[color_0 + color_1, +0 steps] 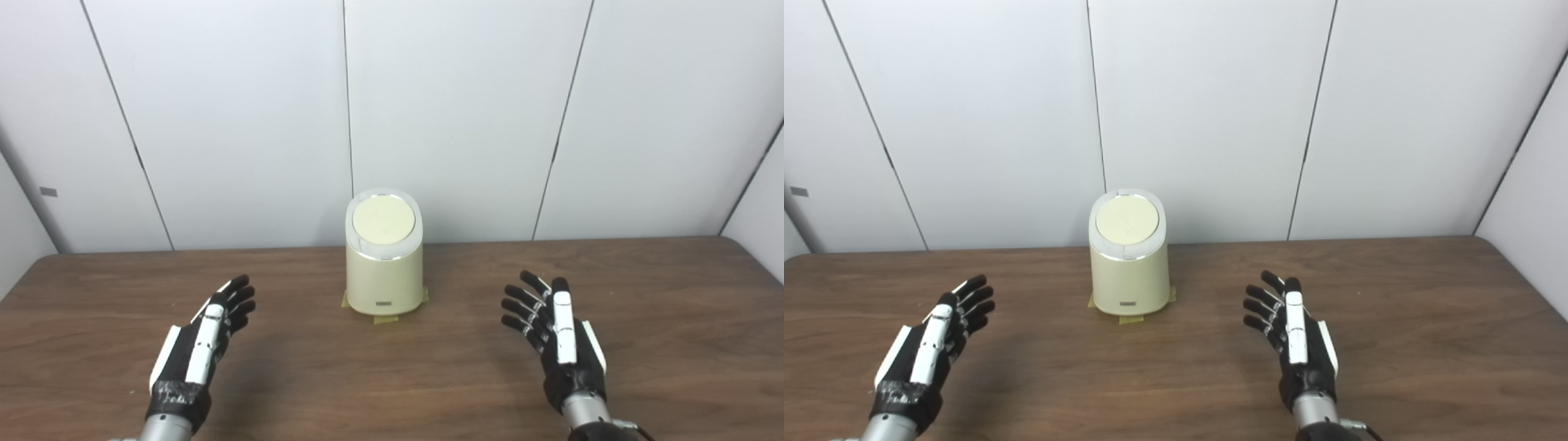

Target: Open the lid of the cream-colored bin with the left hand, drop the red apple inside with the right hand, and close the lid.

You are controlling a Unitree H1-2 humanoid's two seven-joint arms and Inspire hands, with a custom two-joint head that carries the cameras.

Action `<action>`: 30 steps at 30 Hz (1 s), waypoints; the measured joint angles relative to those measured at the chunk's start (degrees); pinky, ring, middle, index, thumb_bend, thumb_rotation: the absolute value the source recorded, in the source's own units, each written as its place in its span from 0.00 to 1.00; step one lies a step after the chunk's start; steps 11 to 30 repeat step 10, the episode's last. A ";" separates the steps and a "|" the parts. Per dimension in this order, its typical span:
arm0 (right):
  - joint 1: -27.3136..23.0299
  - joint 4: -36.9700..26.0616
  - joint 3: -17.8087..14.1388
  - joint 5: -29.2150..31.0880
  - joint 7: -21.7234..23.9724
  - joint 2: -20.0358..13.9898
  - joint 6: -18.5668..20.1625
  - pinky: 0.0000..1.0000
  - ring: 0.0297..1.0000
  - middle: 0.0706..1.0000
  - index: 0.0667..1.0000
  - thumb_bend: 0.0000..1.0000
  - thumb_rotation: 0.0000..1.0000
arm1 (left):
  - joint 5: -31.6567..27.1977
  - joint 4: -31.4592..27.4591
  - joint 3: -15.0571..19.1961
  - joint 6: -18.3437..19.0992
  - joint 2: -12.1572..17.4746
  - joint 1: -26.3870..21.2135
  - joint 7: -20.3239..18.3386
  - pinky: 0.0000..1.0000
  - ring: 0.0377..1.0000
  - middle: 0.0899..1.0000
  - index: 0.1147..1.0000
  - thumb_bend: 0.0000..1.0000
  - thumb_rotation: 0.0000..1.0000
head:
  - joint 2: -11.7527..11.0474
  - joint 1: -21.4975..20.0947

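On the desk (429, 367) I see the bin (384, 269), lid (383, 220) shut, between my left robot hand (202, 337) and right robot hand (560, 337), both released and empty.

Left hand (199, 343), right hand (560, 337) apparently empty, outspread

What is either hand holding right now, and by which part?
Nothing is held. The left hand and the right hand are both open and empty over the table, either side of the cream-colored bin, whose lid is shut.
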 measured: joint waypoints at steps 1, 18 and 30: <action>0.01 0.00 0.02 -0.12 0.07 -0.28 -0.01 0.75 0.79 0.79 0.85 0.50 1.00 | -0.20 0.29 -0.06 -0.59 0.00 0.10 0.28 0.93 0.90 0.89 0.90 0.35 1.00 | 0.00 0.18; 0.01 1.70 -0.30 0.92 1.29 -1.57 -1.22 0.87 0.92 0.92 0.91 0.54 1.00 | -2.94 7.46 -0.91 -5.04 0.30 0.91 1.78 1.00 0.95 0.93 0.92 0.38 1.00 | -0.09 0.88; 0.01 1.70 -0.30 0.92 1.29 -1.57 -1.22 0.87 0.92 0.92 0.91 0.54 1.00 | -2.94 7.46 -0.91 -5.04 0.30 0.91 1.78 1.00 0.95 0.93 0.92 0.38 1.00 | -0.09 0.88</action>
